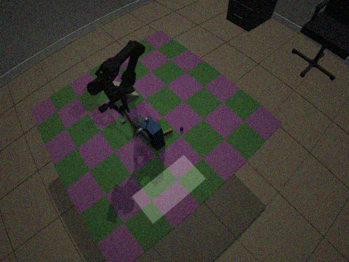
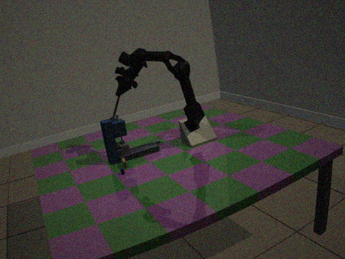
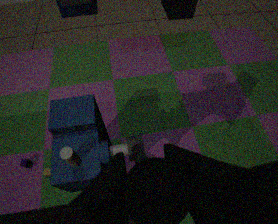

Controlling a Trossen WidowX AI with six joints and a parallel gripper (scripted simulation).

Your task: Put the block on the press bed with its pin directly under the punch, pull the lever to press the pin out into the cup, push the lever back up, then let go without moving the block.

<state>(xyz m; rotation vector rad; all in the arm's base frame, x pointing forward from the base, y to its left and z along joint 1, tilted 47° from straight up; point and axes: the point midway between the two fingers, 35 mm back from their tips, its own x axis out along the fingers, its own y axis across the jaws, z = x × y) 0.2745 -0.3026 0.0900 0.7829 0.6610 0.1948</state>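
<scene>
Seen in the top view, reaching in at about ten o'clock of the blue press (image 1: 152,128) (image 2: 108,142) (image 3: 75,170) with the gripper (image 1: 136,127) (image 2: 114,116) (image 3: 144,155). Closed to a narrow gap on something, most likely the lever (image 1: 139,131) (image 3: 119,149), showing pale at the press's nine o'clock. Too dark to tell how far down the stroke. Apparently seated on the bed below the punch in the exterior view: the grey block (image 2: 122,147); impossible to confirm pin alignment or ejection. Lying close by at three o'clock, a yellowish piece (image 1: 168,132) (image 2: 124,162) (image 3: 47,172), then a small dark item (image 1: 181,129) (image 2: 122,171) (image 3: 27,163). Could slip off the lever if pulled away from its arc, or drag the press askew if pulled sideways. Could also nudge the block by lifting unevenly or opening before full return.
</scene>
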